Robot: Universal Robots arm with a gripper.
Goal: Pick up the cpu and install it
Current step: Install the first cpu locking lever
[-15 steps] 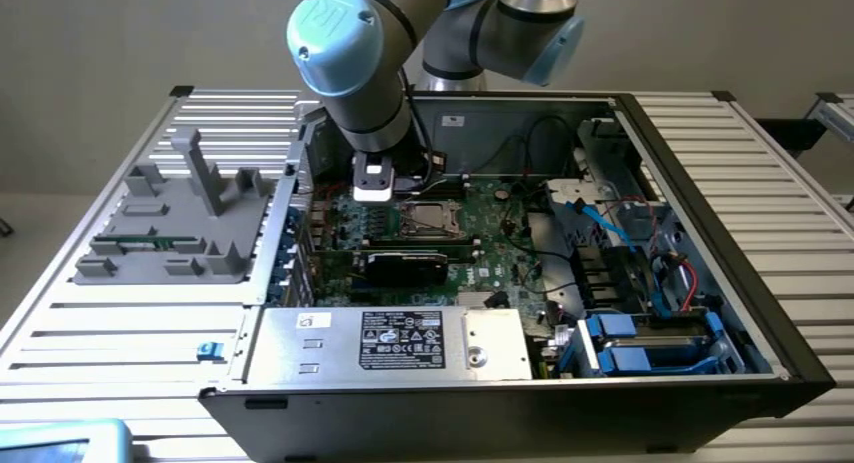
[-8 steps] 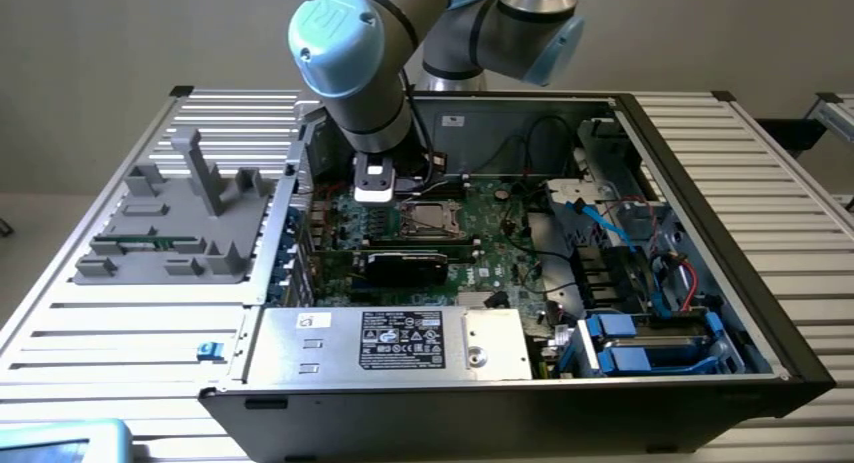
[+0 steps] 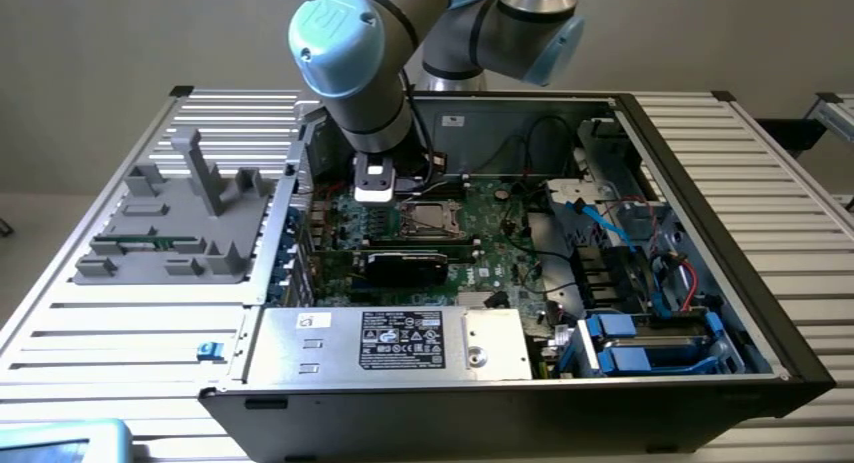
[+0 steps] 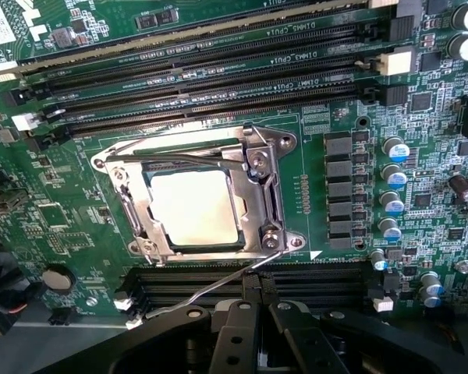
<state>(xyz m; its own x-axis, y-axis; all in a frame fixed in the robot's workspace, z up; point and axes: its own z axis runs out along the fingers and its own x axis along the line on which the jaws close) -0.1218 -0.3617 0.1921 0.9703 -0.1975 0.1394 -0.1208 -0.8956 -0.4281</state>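
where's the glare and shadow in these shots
wrist view: glare washes the cpu pale and glints off the socket frame, the end effector sits in shadow; exterior view: a blown-out white patch under the arm, the case dim inside

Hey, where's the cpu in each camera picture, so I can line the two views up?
Exterior view: the cpu is the pale square mid-motherboard, next to the black card.
Wrist view: the cpu lies between the memory slots.
Shared landmark: the metal socket frame around it.
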